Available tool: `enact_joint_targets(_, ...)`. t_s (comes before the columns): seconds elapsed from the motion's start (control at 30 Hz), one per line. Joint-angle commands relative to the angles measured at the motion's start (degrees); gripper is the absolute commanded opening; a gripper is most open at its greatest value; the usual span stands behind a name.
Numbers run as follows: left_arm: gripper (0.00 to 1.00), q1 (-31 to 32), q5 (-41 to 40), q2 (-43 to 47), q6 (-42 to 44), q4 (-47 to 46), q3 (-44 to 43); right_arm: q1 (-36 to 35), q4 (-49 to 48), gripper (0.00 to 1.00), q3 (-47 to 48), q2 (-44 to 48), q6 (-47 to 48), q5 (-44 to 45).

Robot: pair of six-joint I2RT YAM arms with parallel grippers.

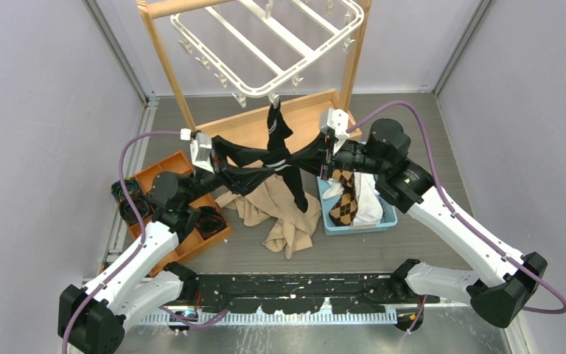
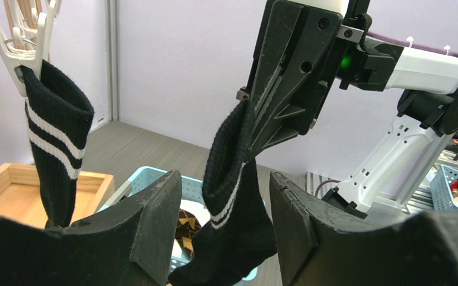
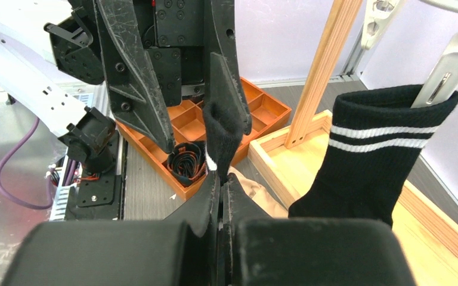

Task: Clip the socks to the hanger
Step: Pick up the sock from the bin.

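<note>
Pinched by the ribbed cuff in right gripper (image 3: 220, 199), jaws shut tight on the knit: soft black sock with two white stripes (image 2: 229, 196), long axis dropping foot-down between the wide-spread, unclamped fingers of left gripper (image 2: 223, 185), above mid-table. Up and toward the far edge: rigid white plastic rectangular hanger (image 1: 191, 44), matching striped sock (image 3: 376, 161) limp from a near-rim spring clip (image 2: 18, 53). Likely nearer for the lift: right arm.

Enclosure: plain pale lilac-grey walls (image 1: 37, 88) left, right, far. Aluminium corner posts (image 1: 120, 51) at far corners. Bench (image 1: 427, 243) top grey wood-grain, matte. Bare metal strip (image 1: 309, 338) along near edge. Light even, diffuse; shadows soft.
</note>
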State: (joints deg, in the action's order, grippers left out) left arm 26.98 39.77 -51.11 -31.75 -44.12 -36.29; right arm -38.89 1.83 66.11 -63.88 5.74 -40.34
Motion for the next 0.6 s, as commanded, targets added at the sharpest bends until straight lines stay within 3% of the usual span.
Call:
enact_joint_targets(0.0, 0.56, -0.2, 1.0, 0.0, -1.3, -4.4, 0.4, -0.3, -4.7, 0.03, 1.8, 0.5, -0.3, 1.7)
enact_joint_targets(0.23, 0.48, -0.2, 0.3, -0.2, -1.4, -5.5, 0.6, -0.3, -6.7, 0.02, 1.4, 0.0, -2.2, 2.0)
enact_joint_targets(0.4, 0.26, -0.2, -0.3, -0.5, -1.9, -6.3, -0.2, -0.3, -7.5, 0.02, 0.8, -0.1, -3.2, 2.8)
enact_joint_targets(0.57, 0.24, -0.2, -0.8, -0.7, -2.4, -7.5, -0.9, -0.3, -8.8, 0.02, 0.1, -0.5, -5.0, 3.9)
